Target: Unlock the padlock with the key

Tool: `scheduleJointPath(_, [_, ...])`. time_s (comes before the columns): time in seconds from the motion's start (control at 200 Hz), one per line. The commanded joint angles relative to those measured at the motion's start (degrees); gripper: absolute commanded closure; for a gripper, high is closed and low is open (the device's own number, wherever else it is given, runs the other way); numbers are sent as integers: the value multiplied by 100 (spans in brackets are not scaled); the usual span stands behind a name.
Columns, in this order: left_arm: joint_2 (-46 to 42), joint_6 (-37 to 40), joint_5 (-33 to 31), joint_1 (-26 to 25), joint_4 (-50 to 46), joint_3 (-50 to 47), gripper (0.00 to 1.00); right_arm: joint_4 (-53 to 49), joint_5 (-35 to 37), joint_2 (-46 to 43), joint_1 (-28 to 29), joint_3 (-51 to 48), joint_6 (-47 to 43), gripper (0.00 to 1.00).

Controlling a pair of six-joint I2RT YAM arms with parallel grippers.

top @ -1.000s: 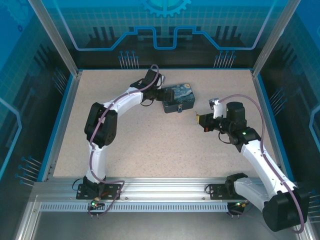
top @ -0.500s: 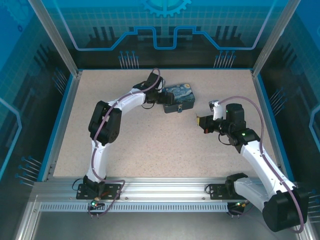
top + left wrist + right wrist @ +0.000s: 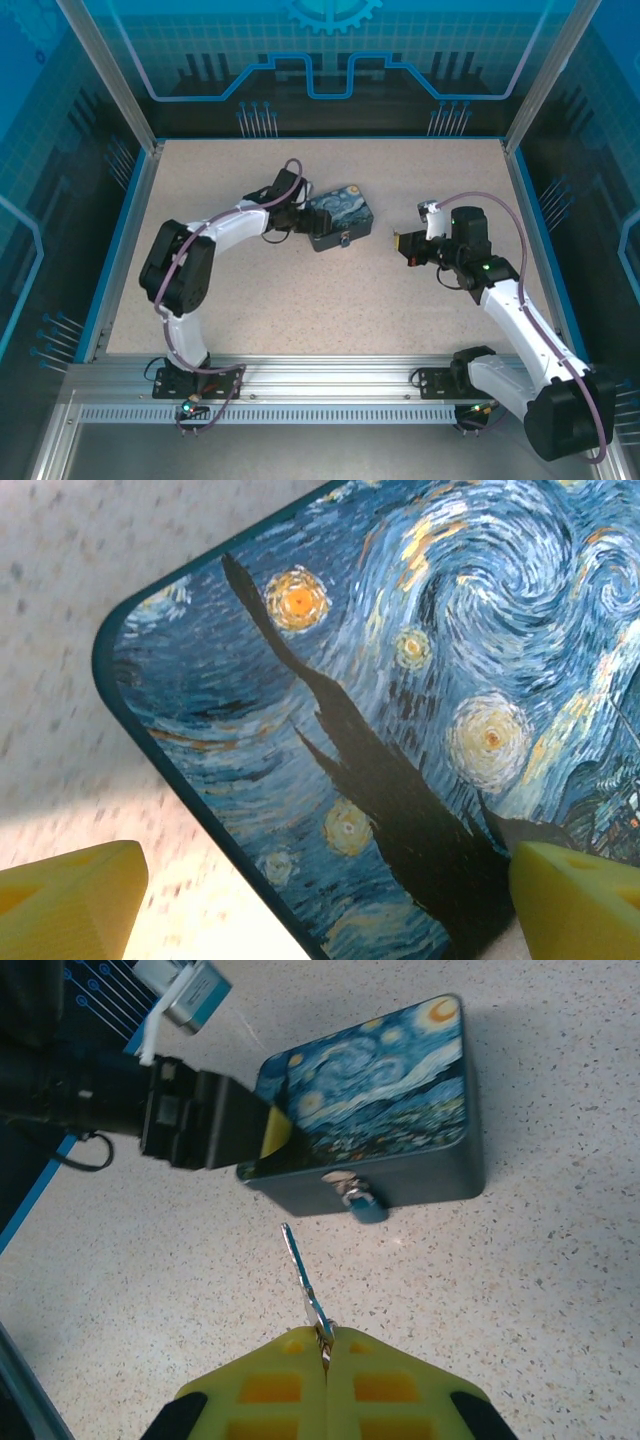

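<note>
Starting from the near side, your right gripper [image 3: 322, 1332] is closed on the key [image 3: 303, 1278], with the pads pinching its head and the thin blade pointing forward at the padlock [image 3: 362, 1203]. The key and the lock are near but apart.

I judge the key to be stiff, very light and smooth, so it can easily turn between the pads if the tip meets the lock at an angle. The padlock hangs on the near wall of the tin [image 3: 380, 1090], which lies on the table [image 3: 300, 310] in its far half, about midway between the left and right edges. The lock is probably light and loose on its shackle, so it may swing away when pushed. Take hold of it at the sides of the body. I cannot tell where the keyhole faces.

Beyond it, your left gripper [image 3: 320, 910] stands open around a corner of the tin. One finger [image 3: 60, 895] is apart from the edge and the other is at the lid.

The right wrist view gives you the blade and the lock clearly. In the top view the lock is a small speck, but you get the position of both arms. The left wrist view gives you the gap beside the tin's edge.
</note>
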Motion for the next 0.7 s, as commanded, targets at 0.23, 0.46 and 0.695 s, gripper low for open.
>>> scheduleJointPath(0.23, [-848, 483, -324, 398, -871, -168, 1, 89, -132, 195, -108, 104, 38, 100])
scheduleJointPath(0.46, [-387, 556, 106, 359, -971, 1013, 1, 77, -187, 179, -110, 105, 65, 100])
scheduleJointPath(0.695, [774, 739, 372, 84, -1108, 2351, 3, -10, -169, 82, -105, 101, 85, 100])
